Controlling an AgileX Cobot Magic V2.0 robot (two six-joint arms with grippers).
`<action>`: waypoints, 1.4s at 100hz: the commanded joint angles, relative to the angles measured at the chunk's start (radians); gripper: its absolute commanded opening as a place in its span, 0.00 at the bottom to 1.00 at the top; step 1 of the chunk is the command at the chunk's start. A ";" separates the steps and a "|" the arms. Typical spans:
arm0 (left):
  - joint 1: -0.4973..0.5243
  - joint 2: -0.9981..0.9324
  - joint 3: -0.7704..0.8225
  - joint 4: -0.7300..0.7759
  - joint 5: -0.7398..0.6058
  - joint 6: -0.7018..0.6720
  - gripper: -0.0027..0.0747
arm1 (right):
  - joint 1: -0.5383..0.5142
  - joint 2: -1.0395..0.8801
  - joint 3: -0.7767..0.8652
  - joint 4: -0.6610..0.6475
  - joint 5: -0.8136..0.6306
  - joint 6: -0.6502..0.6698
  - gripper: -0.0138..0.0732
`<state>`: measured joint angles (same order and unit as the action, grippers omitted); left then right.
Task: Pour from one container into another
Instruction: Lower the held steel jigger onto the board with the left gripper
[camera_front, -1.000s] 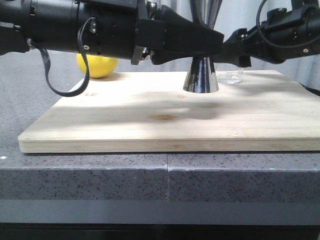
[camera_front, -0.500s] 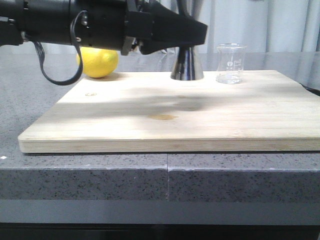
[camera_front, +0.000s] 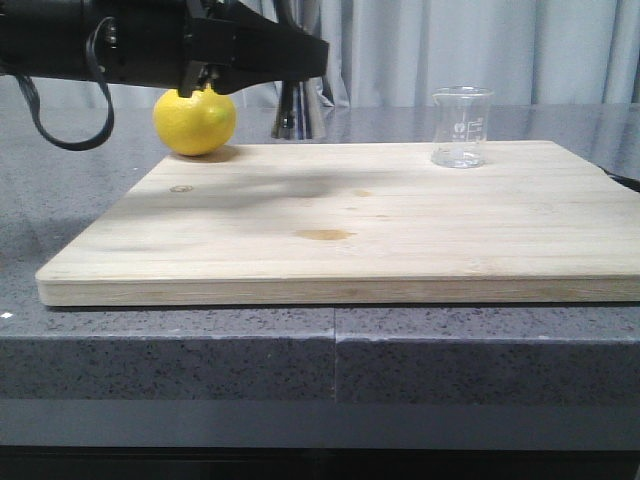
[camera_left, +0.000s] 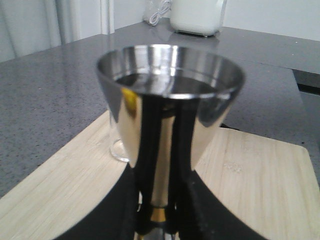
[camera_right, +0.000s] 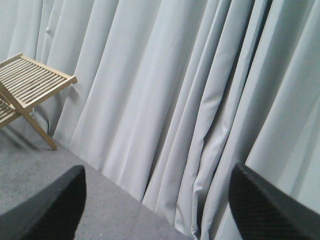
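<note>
Grey curtains hang behind a speckled grey worktop (camera_front: 200, 300) that carries a wooden board (camera_front: 400, 240).

**Present state.** The left tool (camera_front: 305, 60) is clenched on the steel jigger (camera_front: 298, 112) at its narrow waist; in the left wrist view the jigger (camera_left: 167, 115) stands upright between the black fingers (camera_left: 182, 150), gold band just above them. In the front view the jigger hangs beside the lemon (camera_front: 195, 122), near the board's far left edge; it is lifted, not resting. The glass beaker (camera_front: 461, 126) stands upright on the far right part of the board, well apart from the jigger. It appears empty or nearly so. The right tool (camera_right: 160, 200) is released, jaws wide, facing the curtains and absent from the front view.

**Step in hand.** Judged as carrying the jigger clear.
1. Keep the jigger upright; a dark surface inside may be liquid or mere reflection.
2. Keep it clear of the lemon, which will roll if nudged.
3. Keep the grip on the waist; the polished steel is likely to slip.

**Changes.** Half a second ago the jigger was nearer the board's middle, close to the beaker; it now sits further left. One second ago the right arm reached over the beaker; it has since withdrawn. The beaker has not moved.
</note>
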<state>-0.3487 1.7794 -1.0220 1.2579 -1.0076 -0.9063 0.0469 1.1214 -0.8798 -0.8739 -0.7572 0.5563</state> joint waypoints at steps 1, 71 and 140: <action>0.007 -0.054 -0.032 -0.057 -0.045 -0.006 0.01 | -0.005 -0.047 -0.024 0.040 -0.048 0.028 0.77; 0.007 -0.041 -0.032 -0.064 -0.016 0.050 0.01 | -0.005 -0.069 -0.024 0.040 -0.042 0.082 0.77; 0.007 0.018 -0.032 -0.130 -0.090 0.072 0.01 | -0.005 -0.069 -0.024 0.040 -0.044 0.082 0.77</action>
<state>-0.3424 1.8413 -1.0264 1.1991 -1.0152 -0.8459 0.0469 1.0758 -0.8758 -0.8739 -0.7610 0.6339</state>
